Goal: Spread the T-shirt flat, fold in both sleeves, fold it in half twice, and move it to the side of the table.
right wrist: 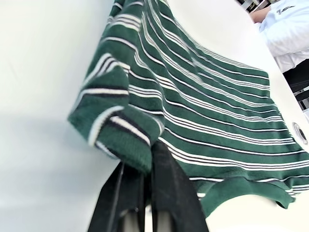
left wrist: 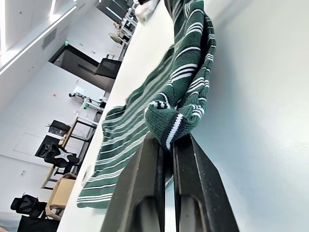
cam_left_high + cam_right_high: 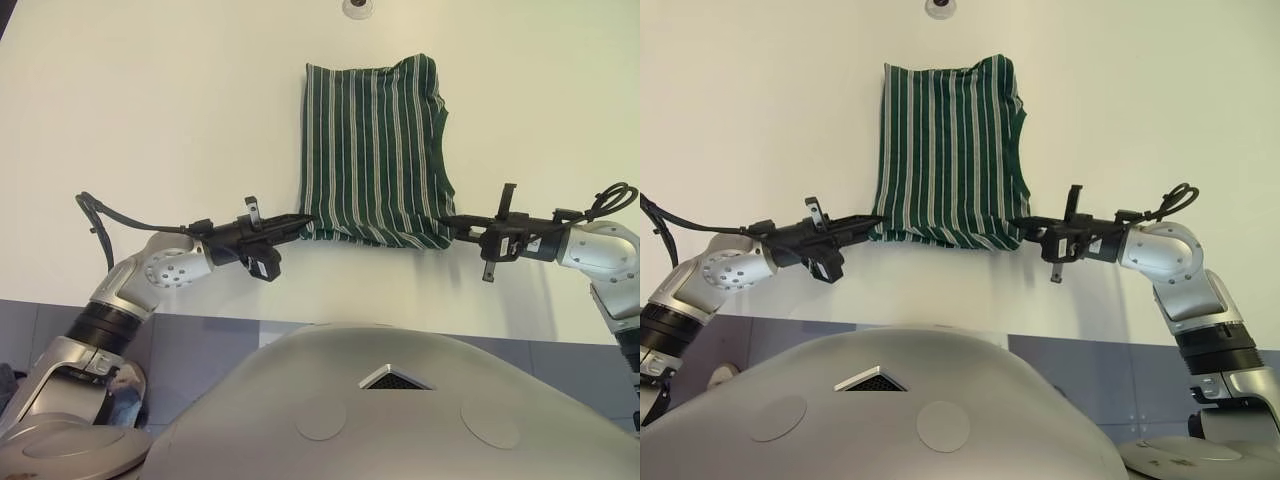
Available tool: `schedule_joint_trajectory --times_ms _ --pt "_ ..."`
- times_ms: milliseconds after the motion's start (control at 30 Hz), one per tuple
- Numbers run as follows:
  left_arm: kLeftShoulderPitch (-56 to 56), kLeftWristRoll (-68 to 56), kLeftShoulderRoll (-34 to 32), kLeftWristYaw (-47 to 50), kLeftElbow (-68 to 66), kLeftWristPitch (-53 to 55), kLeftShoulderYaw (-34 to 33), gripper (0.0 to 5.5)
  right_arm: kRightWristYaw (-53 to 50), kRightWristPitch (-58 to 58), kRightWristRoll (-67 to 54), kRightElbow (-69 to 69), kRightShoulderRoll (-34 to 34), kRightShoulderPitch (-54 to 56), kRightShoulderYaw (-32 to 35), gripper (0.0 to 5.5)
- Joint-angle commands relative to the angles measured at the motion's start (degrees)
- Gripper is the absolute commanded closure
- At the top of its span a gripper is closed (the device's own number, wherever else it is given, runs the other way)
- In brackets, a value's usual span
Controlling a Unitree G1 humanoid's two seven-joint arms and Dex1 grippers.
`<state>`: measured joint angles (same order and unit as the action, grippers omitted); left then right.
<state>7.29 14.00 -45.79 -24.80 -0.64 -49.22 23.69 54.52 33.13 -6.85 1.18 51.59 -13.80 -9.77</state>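
A green T-shirt with thin white stripes lies folded into a rectangle on the white table, a little right of centre. My left gripper is shut on its near left corner, and the wrist view shows the bunched cloth pinched between the black fingers. My right gripper is shut on the near right corner, where the striped cloth wraps over the fingertips. The near edge sags slightly between the two grippers.
A small round fitting sits in the table at the far edge. The table's near edge runs just below both arms. Bare table surface lies to the left and right of the T-shirt.
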Motion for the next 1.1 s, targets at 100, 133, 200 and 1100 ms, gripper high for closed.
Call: schedule_joint_trajectory --times_ms 100,133,200,1100 --pt "2.78 -9.57 -2.88 -4.14 4.51 -1.14 -2.01 5.47 4.32 0.3 -7.57 3.4 2.24 -2.8 3.18 5.5" --pt "3.48 -12.68 -3.81 -5.04 5.72 -1.49 -2.29 5.47 5.67 0.81 -8.78 3.55 2.86 -3.75 3.56 5.5" --pt "5.22 -19.77 -6.29 -7.19 8.63 -2.47 -2.81 5.47 8.24 1.83 -10.99 3.95 3.81 -5.65 4.21 5.5" --pt "-9.0 -11.94 10.06 -4.06 -15.23 8.03 -13.85 5.47 -8.67 -4.12 9.99 -9.9 -13.01 16.44 3.64 5.5"
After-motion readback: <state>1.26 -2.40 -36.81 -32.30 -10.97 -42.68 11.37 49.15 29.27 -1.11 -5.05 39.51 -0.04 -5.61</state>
